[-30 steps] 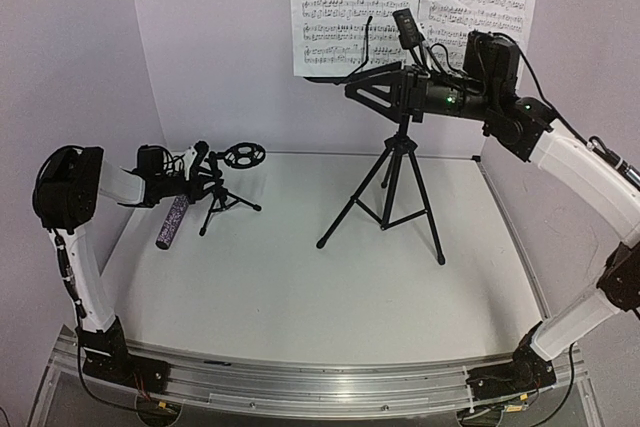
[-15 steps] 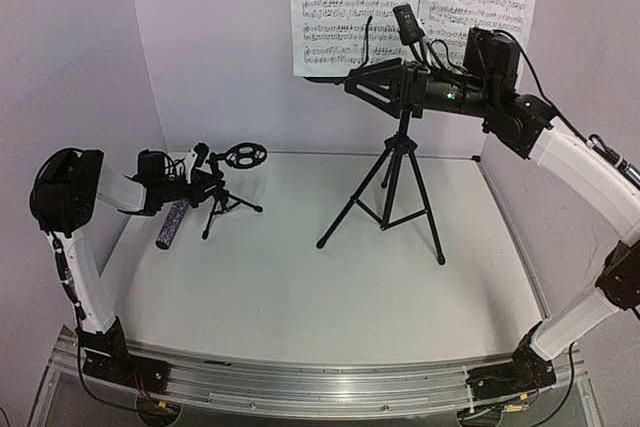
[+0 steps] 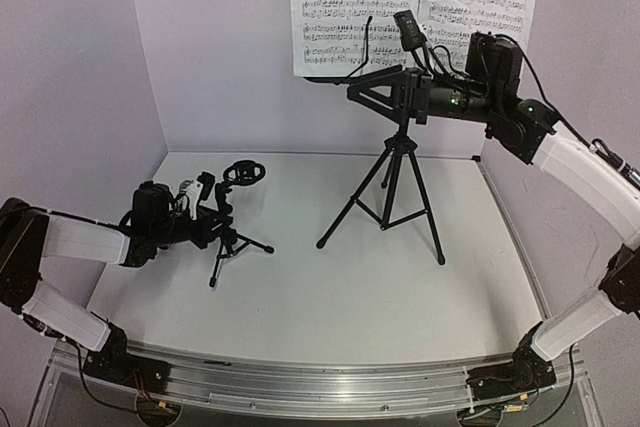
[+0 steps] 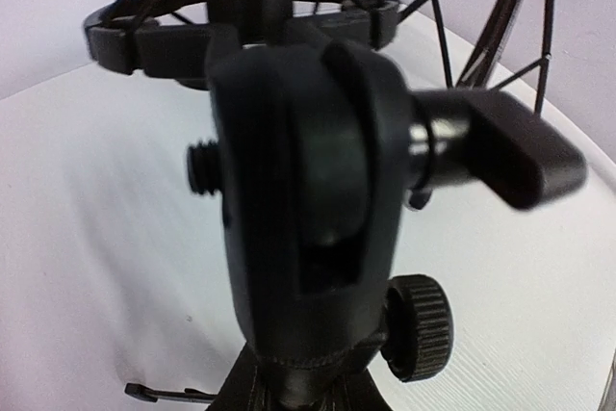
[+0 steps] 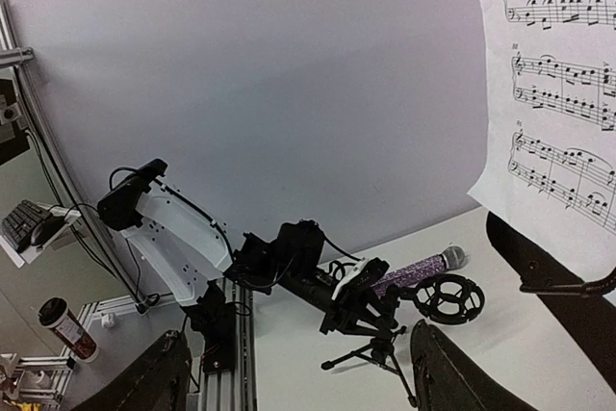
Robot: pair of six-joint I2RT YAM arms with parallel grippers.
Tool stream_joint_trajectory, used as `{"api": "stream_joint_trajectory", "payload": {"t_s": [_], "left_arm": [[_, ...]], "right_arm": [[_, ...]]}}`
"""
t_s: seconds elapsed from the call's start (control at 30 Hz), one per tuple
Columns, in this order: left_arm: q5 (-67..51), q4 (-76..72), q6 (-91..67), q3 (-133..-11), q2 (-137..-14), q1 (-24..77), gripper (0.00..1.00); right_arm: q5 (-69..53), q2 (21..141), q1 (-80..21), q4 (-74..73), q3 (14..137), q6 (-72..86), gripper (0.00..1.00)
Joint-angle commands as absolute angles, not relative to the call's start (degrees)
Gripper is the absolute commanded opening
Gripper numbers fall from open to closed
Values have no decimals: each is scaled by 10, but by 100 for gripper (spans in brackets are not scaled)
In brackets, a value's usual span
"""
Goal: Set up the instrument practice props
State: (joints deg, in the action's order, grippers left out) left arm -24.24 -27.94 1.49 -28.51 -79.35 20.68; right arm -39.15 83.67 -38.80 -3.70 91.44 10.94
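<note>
Since a second ago we note the left gripper (image 3: 205, 215) has moved toward the front, bringing the mic stand (image 3: 232, 237) slightly nearer the music stand (image 3: 398, 162), still to its left. Jaws clenched on the mic stand's stem; ring holder (image 3: 243, 172) above. Microphone (image 5: 421, 267) lies on the white table (image 3: 300, 297), farther left of the music stand. Right gripper (image 5: 300, 358) spread wide, empty, beside the music stand's tray. Sheet music (image 3: 355, 7) on top. Pale lilac walls (image 3: 220, 47) behind; metal rail (image 3: 300, 382) in front.
</note>
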Motion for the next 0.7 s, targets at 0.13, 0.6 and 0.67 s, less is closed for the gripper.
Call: {"api": "stream_joint_trajectory", "payload": {"t_s": [0.13, 0.6, 0.67], "left_arm": [[-282, -347, 22, -268, -773, 242, 0], [-580, -174, 278, -366, -847, 156, 0], [-578, -118, 381, -368, -851, 152, 1]], "right_arm": [[-409, 804, -417, -20, 891, 125, 76], [-372, 784, -443, -20, 874, 123, 76], [-366, 783, -445, -20, 873, 121, 76]]}}
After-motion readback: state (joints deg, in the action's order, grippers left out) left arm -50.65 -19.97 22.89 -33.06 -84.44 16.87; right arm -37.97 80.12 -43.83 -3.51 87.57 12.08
